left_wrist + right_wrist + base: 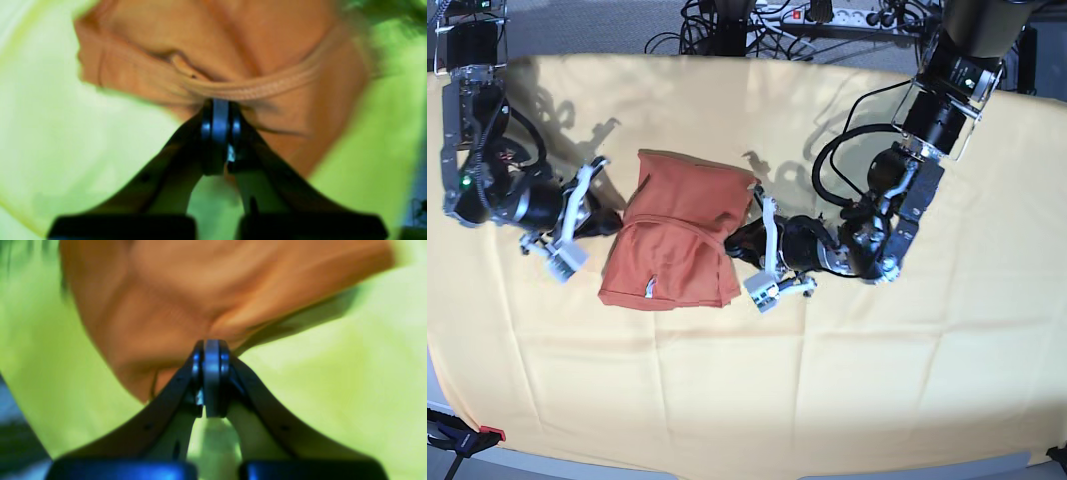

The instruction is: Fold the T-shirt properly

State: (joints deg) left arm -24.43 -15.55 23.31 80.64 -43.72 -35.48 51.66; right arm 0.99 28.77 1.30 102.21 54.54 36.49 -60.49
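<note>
The rust-orange T-shirt (677, 225) lies partly folded in the middle of the pale-yellow cloth, with its white tag (649, 288) showing near the front edge. My left gripper (731, 240) is at the shirt's right edge. In the left wrist view it (220, 110) is shut on nothing, above the shirt's ribbed band (273, 85). My right gripper (615, 222) is at the shirt's left edge. In the right wrist view it (211, 350) is shut on nothing, above the shirt's edge. Both wrist views are blurred.
The pale-yellow cloth (827, 380) covers the whole table. Cables and a power strip (827, 14) lie along the back edge. A red clamp (487, 435) sits at the front left corner.
</note>
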